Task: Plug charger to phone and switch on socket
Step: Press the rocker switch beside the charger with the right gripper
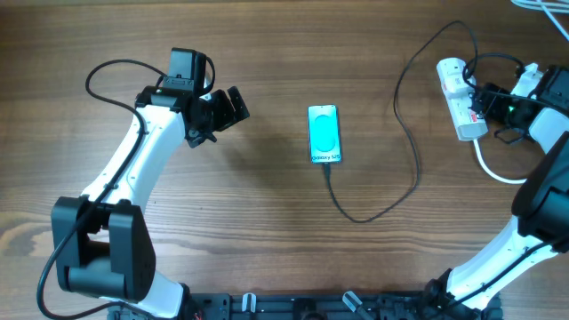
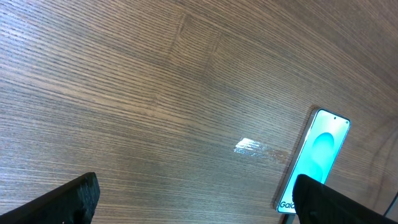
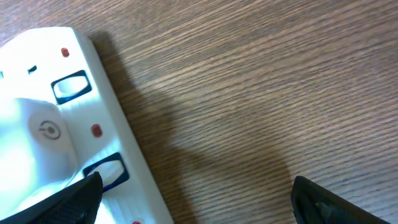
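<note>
Left pincer: my fingers are spread wide above the bare brown wood-grain counter.
Right pincer: my fingers are spread over the white elongated power strip. One finger is just beside a black rocker switch.
Power strip: lies at the counter's far right.
Charger: its white plug head sits in the strip. The thin black cable loops to the phone's text end.
Phone: the flat turquoise-screened smartphone lies mid-counter, well apart from both pincers.

The phone reads "Gala…"; a power symbol marks the charger head.
</note>
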`<state>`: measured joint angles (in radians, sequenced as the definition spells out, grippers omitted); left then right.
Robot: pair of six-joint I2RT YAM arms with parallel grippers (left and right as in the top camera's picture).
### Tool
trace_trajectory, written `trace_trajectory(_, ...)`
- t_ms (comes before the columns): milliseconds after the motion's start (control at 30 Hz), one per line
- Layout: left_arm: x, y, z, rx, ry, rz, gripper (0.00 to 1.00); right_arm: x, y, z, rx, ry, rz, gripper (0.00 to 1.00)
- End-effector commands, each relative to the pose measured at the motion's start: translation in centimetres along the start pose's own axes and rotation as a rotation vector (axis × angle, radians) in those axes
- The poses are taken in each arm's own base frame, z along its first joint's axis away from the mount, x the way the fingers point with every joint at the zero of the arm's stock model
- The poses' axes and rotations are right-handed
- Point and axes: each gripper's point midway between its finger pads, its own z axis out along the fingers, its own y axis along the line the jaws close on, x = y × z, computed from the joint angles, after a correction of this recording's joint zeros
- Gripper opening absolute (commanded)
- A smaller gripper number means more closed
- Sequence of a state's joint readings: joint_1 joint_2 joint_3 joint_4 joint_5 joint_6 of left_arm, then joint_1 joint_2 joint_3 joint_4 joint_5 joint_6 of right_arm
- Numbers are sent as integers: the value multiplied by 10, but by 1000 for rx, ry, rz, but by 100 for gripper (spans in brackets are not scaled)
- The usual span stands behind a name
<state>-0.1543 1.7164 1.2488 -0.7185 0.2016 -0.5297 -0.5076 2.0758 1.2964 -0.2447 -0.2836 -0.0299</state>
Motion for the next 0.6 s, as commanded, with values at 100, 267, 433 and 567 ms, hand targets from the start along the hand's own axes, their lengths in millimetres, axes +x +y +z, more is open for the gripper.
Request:
trace_trajectory(100,-4,3,-5,-9,-22,-13,100,40,16,15,-44,113,-36,98)
trace_trajectory(267,-4,3,-5,-9,-22,-14,100,52,-28,10,205,148,166,100)
trace_trajectory(433,-4,3,-5,-9,-22,-14,100,43,-34,10,226,104,231,100)
trace_trajectory(567,-4,3,-5,-9,-22,-14,100,30,-33,11,214,49,239,100)
